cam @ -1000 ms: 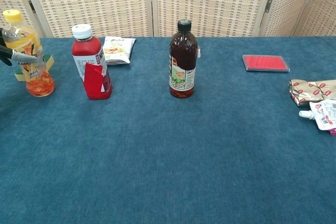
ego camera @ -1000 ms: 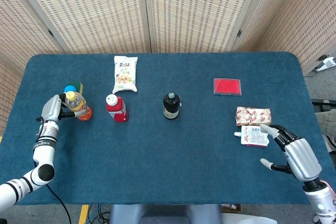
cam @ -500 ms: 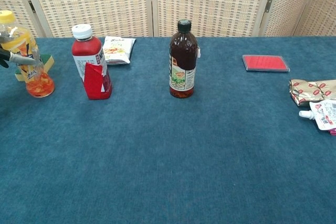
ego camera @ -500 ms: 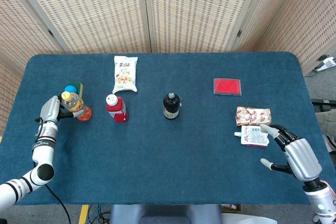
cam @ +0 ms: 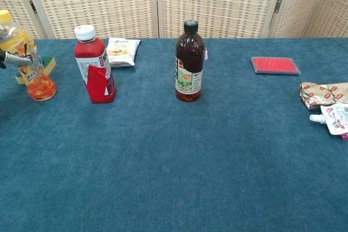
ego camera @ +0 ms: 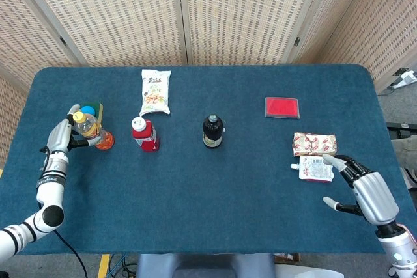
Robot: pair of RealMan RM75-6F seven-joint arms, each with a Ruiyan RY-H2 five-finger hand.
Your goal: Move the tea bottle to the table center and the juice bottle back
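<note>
The tea bottle (ego camera: 212, 131) (cam: 190, 62), dark brown with a black cap, stands upright near the middle of the blue table (ego camera: 228, 213). At the far left is the juice bottle (ego camera: 91, 131) (cam: 27, 61), orange with a yellow cap. It leans to the left with its base low on the cloth. My left hand (ego camera: 60, 136) grips it from the left side; the chest view shows only a fingertip (cam: 16, 59) across the bottle. My right hand (ego camera: 365, 190) hovers open near the front right edge, holding nothing.
A red bottle with a white cap (ego camera: 144, 134) (cam: 93, 71) stands between the two drinks. Behind it lies a snack bag (ego camera: 155, 92). A green-yellow sponge (ego camera: 96, 107) sits behind the juice bottle. At the right are a red flat box (ego camera: 281, 107), a wrapped pack (ego camera: 314, 143) and a pouch (ego camera: 315, 168).
My left hand has drawn left and slightly back, and the juice bottle's top has tipped leftward with it. The tea bottle and the right hand have stayed put.
</note>
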